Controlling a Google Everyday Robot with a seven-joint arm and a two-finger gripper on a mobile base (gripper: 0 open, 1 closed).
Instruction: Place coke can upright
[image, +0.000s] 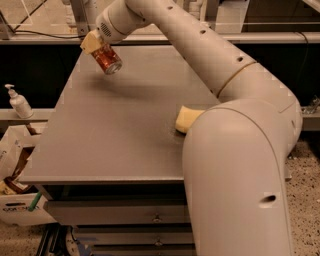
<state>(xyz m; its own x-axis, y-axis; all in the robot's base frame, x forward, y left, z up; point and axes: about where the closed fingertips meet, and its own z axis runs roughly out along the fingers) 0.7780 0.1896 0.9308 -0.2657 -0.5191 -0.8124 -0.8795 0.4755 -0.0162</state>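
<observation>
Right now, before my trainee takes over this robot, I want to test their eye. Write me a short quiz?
1. True or false: the coke can stands upright on the table.
2. Where is the pincer? A) above the table's far left corner, clamped on the can; B) at the drawers; C) beside the pump bottle.
3. What colour is the block lying on the table?
Key: 1 false (held tilted, off the table); 2 A; 3 yellow.
</observation>
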